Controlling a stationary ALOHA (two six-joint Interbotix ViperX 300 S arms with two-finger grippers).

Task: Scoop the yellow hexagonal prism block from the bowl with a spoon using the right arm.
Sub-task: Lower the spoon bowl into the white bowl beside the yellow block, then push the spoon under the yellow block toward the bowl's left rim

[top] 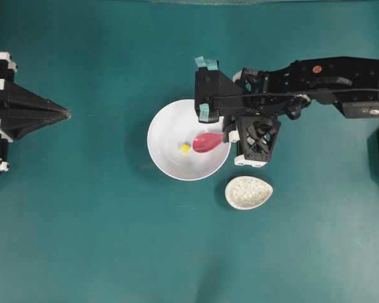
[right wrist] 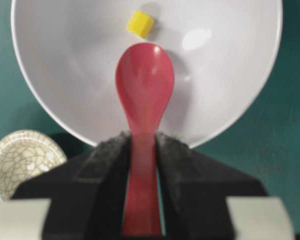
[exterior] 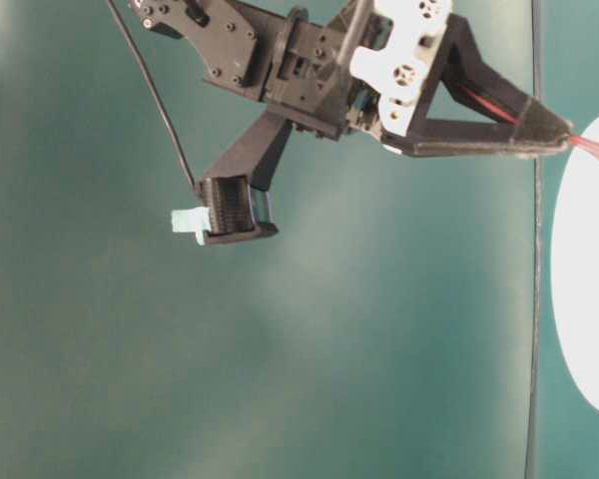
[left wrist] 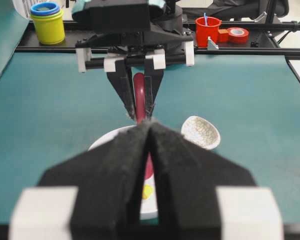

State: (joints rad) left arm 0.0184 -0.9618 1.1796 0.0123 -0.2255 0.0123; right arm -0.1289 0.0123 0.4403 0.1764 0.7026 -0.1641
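Right gripper (right wrist: 142, 150) jaws pinching short handle of glossy pink-red ceramic spoon (right wrist: 145, 80). Scoop inside large round white bowl (top: 170, 164), tip just beside tiny yellow hexagonal block (right wrist: 140, 23) on bowl floor; touching or not, hard to tell. Left gripper (left wrist: 149, 127) jaws pressed together, well apart from bowl. Speckled off-white oval spoon rest (top: 248, 192) on teal desk (top: 82, 240) near bowl.

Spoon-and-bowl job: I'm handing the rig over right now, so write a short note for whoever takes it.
Right gripper: shut on the spoon, holding its handle, scoop inside the bowl.
Left gripper: shut, holds nothing, parked at the table's left edge in the overhead view.
Yellow hexagonal prism block: in the bowl, just beyond the scoop's tip, not yet in the scoop.
Spoon rest: beside the bowl, nothing in it.
Done: spoon picked up and brought into the bowl.
Left: get the scoop under the block and lift it out.
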